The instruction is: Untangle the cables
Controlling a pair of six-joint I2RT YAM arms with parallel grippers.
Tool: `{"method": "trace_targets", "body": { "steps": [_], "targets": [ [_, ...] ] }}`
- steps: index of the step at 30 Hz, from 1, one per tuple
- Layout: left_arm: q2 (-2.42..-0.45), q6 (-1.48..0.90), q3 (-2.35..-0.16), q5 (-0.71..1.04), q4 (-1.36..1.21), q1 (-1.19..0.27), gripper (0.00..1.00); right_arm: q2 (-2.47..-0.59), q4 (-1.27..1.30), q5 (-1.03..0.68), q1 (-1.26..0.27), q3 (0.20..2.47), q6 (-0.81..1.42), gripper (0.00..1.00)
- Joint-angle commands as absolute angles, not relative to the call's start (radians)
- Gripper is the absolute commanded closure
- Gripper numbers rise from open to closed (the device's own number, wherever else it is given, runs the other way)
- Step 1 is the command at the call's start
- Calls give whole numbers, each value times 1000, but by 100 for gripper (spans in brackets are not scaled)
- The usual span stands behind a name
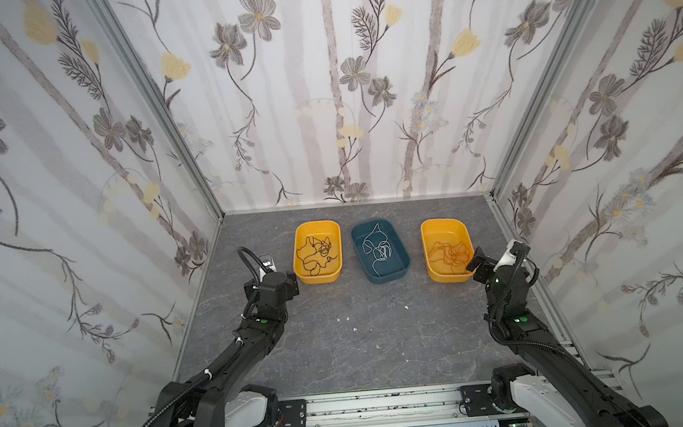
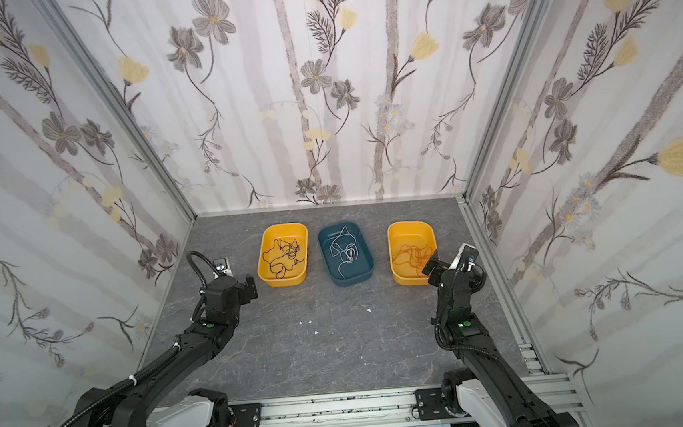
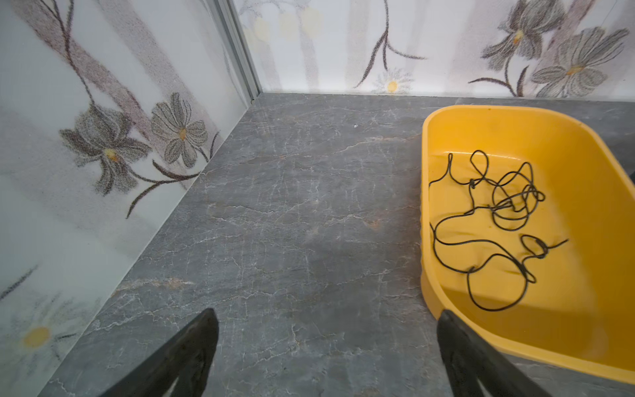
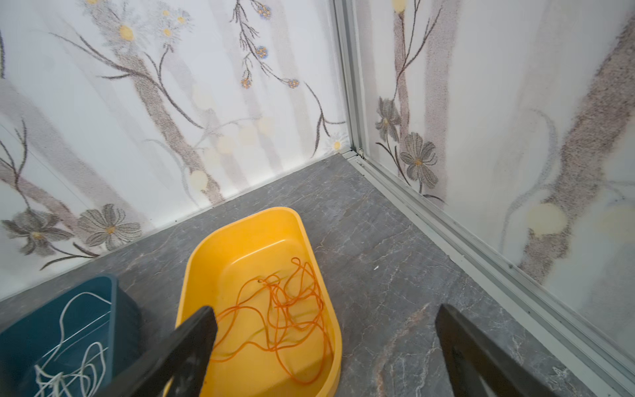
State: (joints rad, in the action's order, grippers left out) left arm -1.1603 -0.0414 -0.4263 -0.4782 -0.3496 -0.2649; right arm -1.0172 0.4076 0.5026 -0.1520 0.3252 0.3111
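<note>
Cables: three thin strands lying apart, one per tray, in a row across the middle of both top views. Black cable (image 1: 317, 253) coiled loosely in the left yellow tray (image 1: 321, 280), left of centre. White cable (image 1: 379, 248) in the blue tray (image 1: 392, 276), at centre. Orange cable (image 1: 452, 254) in the right yellow tray (image 1: 428, 237), right of centre. No strand crossing a rim or bridging two trays, as far as visible. Loops within each pile overlapping, so freedom from knots not confirmable.

Left gripper (image 3: 326, 314): jaws spread wide, nothing between them, just beside the near left corner of the black cable's tray, at centre left of both top views. Right gripper (image 4: 324, 309): likewise released and empty, at the near right corner of the orange cable's tray, at centre right. One finger overlapping that tray's rim in the wrist view.

Judged step: retreat after sorting.
- Raise each gripper straight up before drawing back toward the lower edge of the frame.
- Hold the jaws wide and clear of the tray walls; light trays likely to slide on the grey table (image 1: 363, 346) if nudged.
- Check each finger for a snagged strand before moving; thin cord likely to trail out unnoticed.
- Move one arm at a time, slowly.
</note>
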Motion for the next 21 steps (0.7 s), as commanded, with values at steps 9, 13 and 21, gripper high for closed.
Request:
{"method": "trace_targets", "body": {
  "steps": [9, 13, 21],
  "targets": [
    [-1556, 114, -270, -422, -1206, -186, 0, -1258, 1214, 486, -117, 103, 111, 0],
    [-1528, 59, -295, -324, -1092, -133, 0, -1275, 1193, 427, -88, 123, 105, 0],
    [-1567, 13, -346, -242, -1002, -83, 0, -1317, 1312, 401, -64, 93, 86, 0]
  ]
}}
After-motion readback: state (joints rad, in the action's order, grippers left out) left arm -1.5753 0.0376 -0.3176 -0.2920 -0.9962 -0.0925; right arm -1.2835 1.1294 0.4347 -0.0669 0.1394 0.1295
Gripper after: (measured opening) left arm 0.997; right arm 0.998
